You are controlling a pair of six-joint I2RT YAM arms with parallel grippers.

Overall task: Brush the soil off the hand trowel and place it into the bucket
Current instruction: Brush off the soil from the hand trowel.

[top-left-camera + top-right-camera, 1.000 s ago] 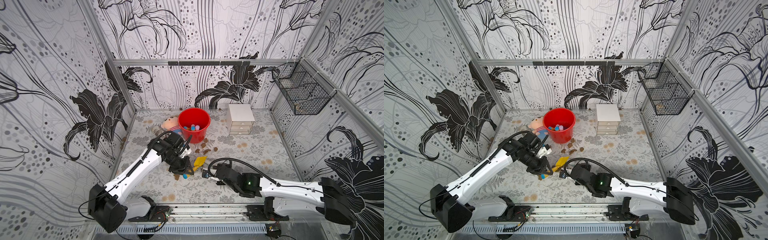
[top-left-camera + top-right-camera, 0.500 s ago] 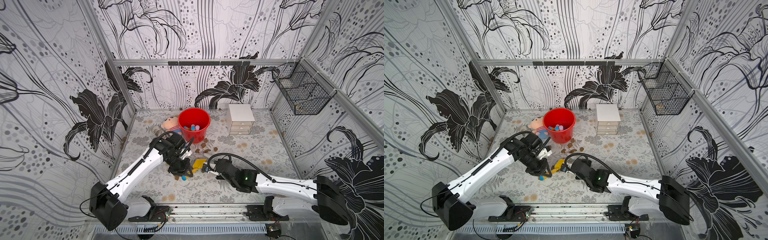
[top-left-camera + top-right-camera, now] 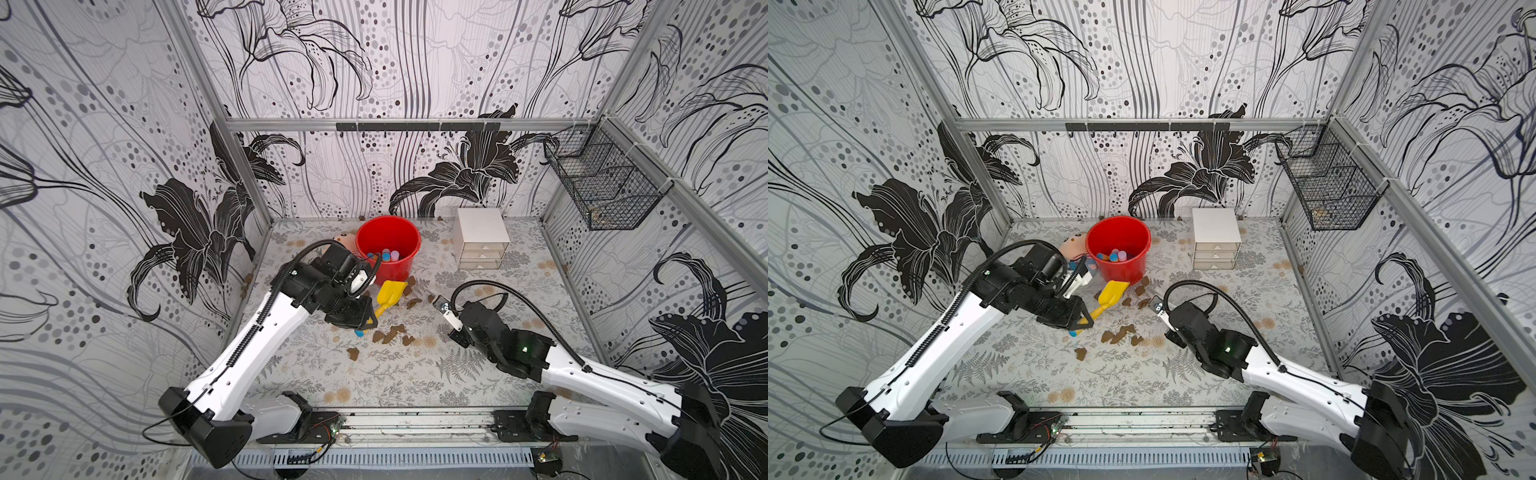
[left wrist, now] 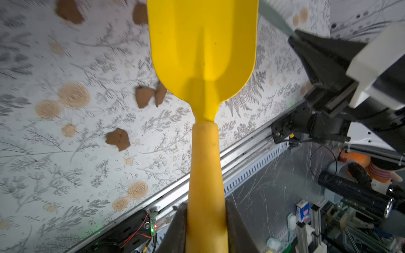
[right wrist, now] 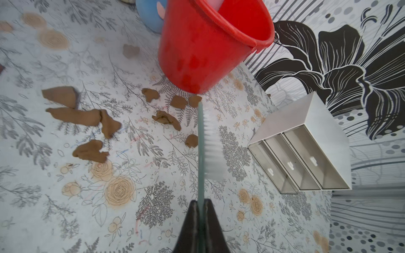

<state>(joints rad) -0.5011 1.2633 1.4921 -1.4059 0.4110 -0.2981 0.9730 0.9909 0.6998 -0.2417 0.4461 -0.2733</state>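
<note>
My left gripper (image 4: pixel 206 210) is shut on the handle of the yellow hand trowel (image 4: pixel 201 43). It holds the trowel above the table, blade (image 3: pixel 392 291) pointing at the foot of the red bucket (image 3: pixel 395 270). No soil shows on the visible face of the blade. Brown soil clumps (image 3: pixel 390 332) lie scattered on the table below and beside it, also seen in the right wrist view (image 5: pixel 83 116). My right gripper (image 5: pixel 200 203) is shut on a thin grey-green brush (image 5: pixel 210 142) with white bristles. It hovers right of the trowel, apart from it.
A white drawer box (image 3: pixel 482 245) stands right of the bucket and a doll (image 3: pixel 345 243) lies at its left. Coloured small things (image 3: pixel 388 255) sit inside the bucket. A wire basket (image 3: pixel 602 195) hangs on the right wall. The blue end of the trowel's handle sticks out below the left gripper.
The left gripper has carried the trowel farther back, toward the bucket. The right gripper with the brush has drawn away from the trowel to the right.
</note>
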